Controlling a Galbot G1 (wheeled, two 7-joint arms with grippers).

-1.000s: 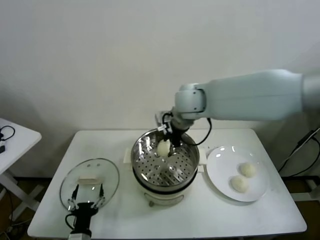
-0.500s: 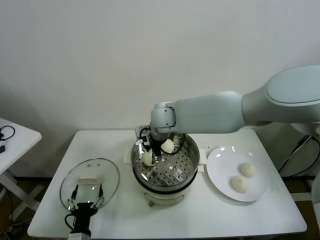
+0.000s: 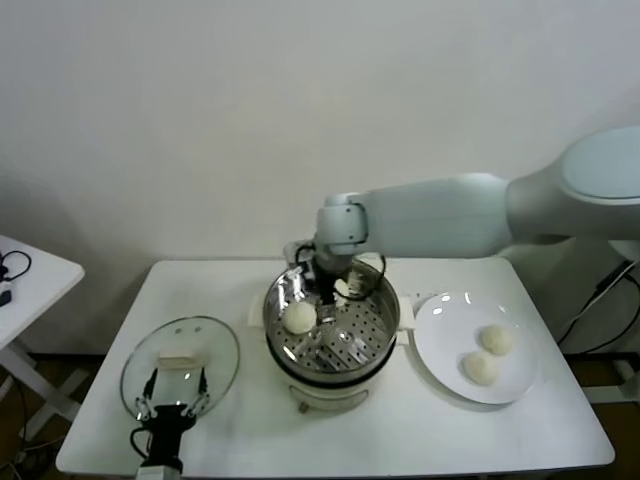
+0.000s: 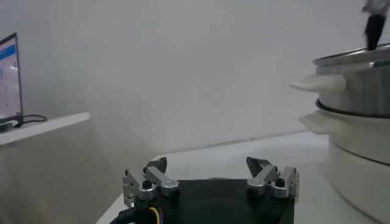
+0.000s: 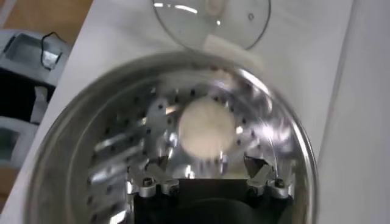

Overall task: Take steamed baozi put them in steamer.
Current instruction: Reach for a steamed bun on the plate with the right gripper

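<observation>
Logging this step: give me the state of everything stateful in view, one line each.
steamer: uncovered, two baozi inside.
baozi in the steamer: resting on the perforated tray, released.
second baozi in the steamer: at the far wall, partly hidden by the arm.
baozi on the plate: two, not yet moved.
plate: holds those two.
glass lid: off, flat on the table.
right pincer: open, empty, above the released baozi.
left pincer: open, empty, parked near the lid.

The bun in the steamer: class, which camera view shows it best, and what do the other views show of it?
The right wrist view: the bun lies whole on the perforated tray, beyond the open right gripper. The head view shows it smaller, beside that gripper. The left wrist view shows only the steamer's outer wall.
</observation>
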